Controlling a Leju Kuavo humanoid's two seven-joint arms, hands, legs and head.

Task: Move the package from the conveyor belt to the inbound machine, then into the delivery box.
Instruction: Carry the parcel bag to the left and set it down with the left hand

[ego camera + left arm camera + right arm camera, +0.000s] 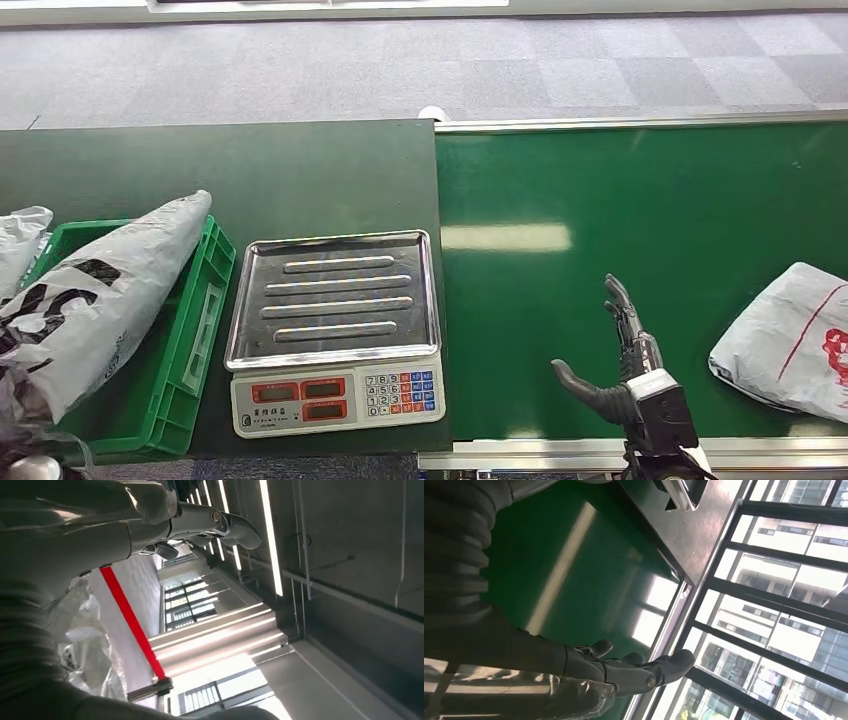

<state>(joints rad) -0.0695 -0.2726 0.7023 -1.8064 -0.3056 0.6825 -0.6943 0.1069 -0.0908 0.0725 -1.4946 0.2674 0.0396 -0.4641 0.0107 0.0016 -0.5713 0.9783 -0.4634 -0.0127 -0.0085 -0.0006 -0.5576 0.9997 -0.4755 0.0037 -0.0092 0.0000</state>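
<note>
White package with red print (pixel 790 345) lay flat on the green conveyor belt (pixel 560 180) at the right edge, long axis angled from far left to near right, partly cut off, right hand (pixel 615 365) was held empty above the belt to its left, fingers spread, left hand (pixel 150 510) was seen against crinkled plastic bags (pixel 85 645), grip could not be told, weighing scale (pixel 335 330) and green crate (pixel 170 380) of parcels stood on the dark table (pixel 250 170).

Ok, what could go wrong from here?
The package lies at the belt's right edge, partly out of frame, apart from the open right hand; if the belt is running, a reach could miss it. The soft bag may slip or sag in the grasp. The crate is already piled with a bag overhanging its rim, so another could slide off.
</note>
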